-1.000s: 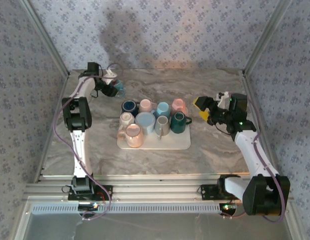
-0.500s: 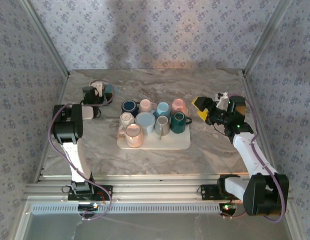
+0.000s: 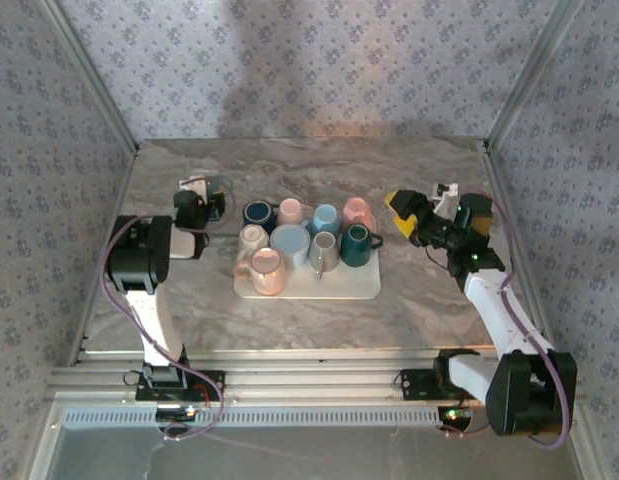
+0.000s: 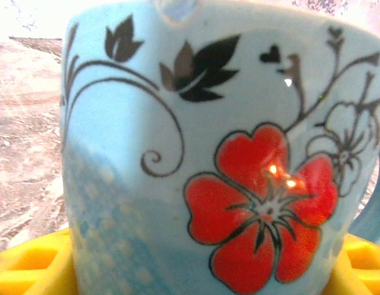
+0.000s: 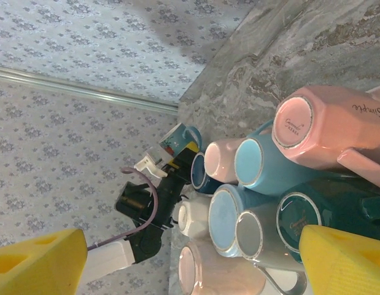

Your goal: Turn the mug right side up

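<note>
In the left wrist view the mug (image 4: 208, 153) is cropped at top, right and bottom, with base out of frame. The yellow pads (image 4: 30, 270) are cut by the lower edge. From above, upper left, it is too small to tell which way up.

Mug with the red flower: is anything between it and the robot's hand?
Nothing visible. The mug sits right between the left gripper's yellow fingers, over the table, apart from the tray.
</note>
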